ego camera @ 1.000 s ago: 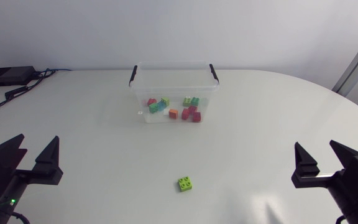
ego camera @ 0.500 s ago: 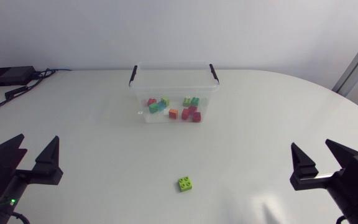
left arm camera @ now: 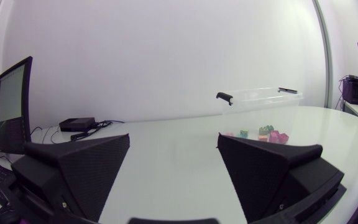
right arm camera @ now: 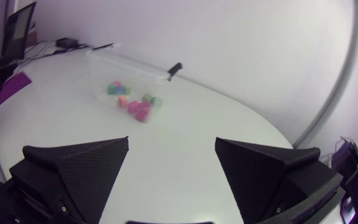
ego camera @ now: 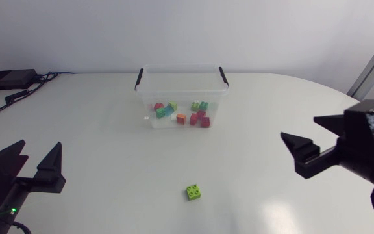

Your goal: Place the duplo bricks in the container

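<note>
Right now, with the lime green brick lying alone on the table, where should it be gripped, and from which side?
Take the lime green brick by two opposite flat side walls, coming straight down from above. It sits studs up, slightly turned, with nothing beside it.

Left end effector [ego camera: 41, 144] and right end effector [ego camera: 299, 127], both with fingers spread wide, the right turned inward.

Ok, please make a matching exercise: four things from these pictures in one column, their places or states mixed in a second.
1. lime-green duplo brick
2. clear container
3. left end effector
4. right end effector

A. open, right side of the table
B. holds several coloured bricks
C. lies alone on the table
D. open, left side of the table

Pairs: 1-C, 2-B, 3-D, 4-A
</note>
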Action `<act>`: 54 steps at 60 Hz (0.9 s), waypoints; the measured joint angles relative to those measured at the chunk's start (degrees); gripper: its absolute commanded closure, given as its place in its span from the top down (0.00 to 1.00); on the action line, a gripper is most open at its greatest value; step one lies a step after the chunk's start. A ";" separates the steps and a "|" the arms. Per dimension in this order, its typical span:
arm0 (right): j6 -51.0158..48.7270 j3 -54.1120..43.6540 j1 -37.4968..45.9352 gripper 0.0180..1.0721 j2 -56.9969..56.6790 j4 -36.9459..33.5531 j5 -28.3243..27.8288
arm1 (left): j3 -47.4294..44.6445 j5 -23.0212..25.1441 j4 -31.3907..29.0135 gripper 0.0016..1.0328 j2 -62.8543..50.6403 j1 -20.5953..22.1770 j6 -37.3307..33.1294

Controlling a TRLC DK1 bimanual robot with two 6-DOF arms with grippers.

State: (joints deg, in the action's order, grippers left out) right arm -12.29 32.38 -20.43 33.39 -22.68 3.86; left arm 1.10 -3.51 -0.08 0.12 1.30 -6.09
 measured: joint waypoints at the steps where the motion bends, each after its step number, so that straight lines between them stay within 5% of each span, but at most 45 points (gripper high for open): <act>1: -0.52 1.11 -1.38 0.96 1.20 -1.09 0.28 | 0.00 0.00 0.00 0.96 0.00 0.00 0.00; 11: -8.15 8.35 -13.40 0.96 12.13 -7.65 -2.25 | 0.00 0.00 0.00 0.96 0.00 0.00 -0.02; 24: -22.58 13.55 -16.61 0.95 26.14 -14.53 -7.69 | 0.00 0.00 0.00 0.96 0.00 0.00 -0.39; 54: -41.44 20.92 -22.73 0.95 52.94 -14.80 -13.88 | 0.00 0.04 0.00 0.96 0.00 -0.11 -0.44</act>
State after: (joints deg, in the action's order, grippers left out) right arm -53.74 53.30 -43.16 86.32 -37.47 -10.02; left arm 1.10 -3.46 -0.08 0.12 1.19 -6.52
